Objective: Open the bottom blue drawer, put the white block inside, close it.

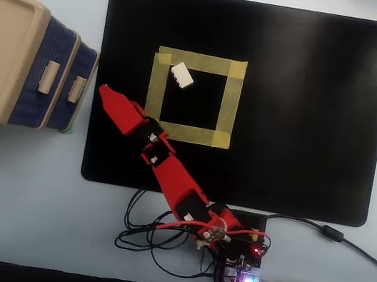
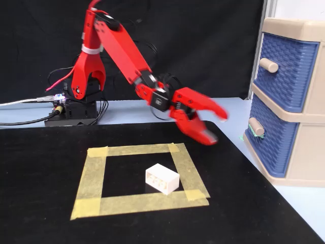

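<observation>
**Red arm reaching toward the drawers, white block lying in the taped square**

The red arm point(image 2: 117, 48) is stretching from its base point(image 2: 71, 109) across the black mat point(image 1: 308, 118), with its hand point(image 2: 216, 126) hanging in the air above the mat, short of the drawer unit point(image 2: 289, 96). In the fixed view the hand is showing two red fingers spread apart, one pointing toward the drawers and the other angling down toward the mat, so the hand is standing open and carrying nothing. It is slightly blurred in that view. In the overhead view the hand point(image 1: 109, 99) is sitting just beside the mat's left edge, near the drawer fronts, though there the two fingers are lying one over the other.

The white block point(image 2: 162, 179) is resting on the mat inside the square of yellow tape point(image 2: 94, 178), well apart from the hand. In the overhead view the block point(image 1: 181, 75) is lying in the square's upper left corner, close to the tape.

The drawer unit is standing on the pale surface point(image 1: 20, 192) just off the mat. Both the top blue drawer point(image 2: 284, 63) and the bottom blue drawer point(image 2: 271, 137) are looking shut, each with a pale handle. Cables point(image 1: 151, 236) are trailing around the base.
</observation>
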Available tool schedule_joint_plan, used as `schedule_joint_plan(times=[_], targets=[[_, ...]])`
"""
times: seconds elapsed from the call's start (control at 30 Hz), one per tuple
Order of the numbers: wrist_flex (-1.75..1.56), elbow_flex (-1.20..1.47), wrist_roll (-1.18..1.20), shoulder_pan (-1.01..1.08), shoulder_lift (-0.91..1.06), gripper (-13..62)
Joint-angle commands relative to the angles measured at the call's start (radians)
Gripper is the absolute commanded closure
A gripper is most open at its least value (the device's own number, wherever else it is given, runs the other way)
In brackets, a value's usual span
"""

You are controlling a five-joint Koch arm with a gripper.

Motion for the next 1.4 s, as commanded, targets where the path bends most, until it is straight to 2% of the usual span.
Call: schedule_joint_plan(times=[0.0, 0.33, 0.6, 0.7, 0.83, 0.9, 0.93, 1.0, 1.23, 1.37], targets=[[-0.209, -0.058, -0.035, -0.021, -0.044, 17.0], [-0.247, -0.405, -0.021, -0.08, -0.324, 17.0], [-0.219, -0.443, 0.032, -0.127, -0.354, 17.7], [-0.163, -0.44, 0.083, -0.133, -0.354, 24.3], [-0.124, -0.419, 0.095, -0.13, -0.357, 43.6], [-0.124, -0.36, 0.078, -0.126, -0.356, 56.1], [-0.126, -0.325, 0.071, -0.123, -0.353, 57.6], [-0.13, -0.238, 0.041, -0.117, -0.33, 57.5], [-0.14, 0.299, 0.005, -0.011, 0.002, 57.5], [-0.141, 0.497, 0.005, 0.041, 0.135, 57.5]])
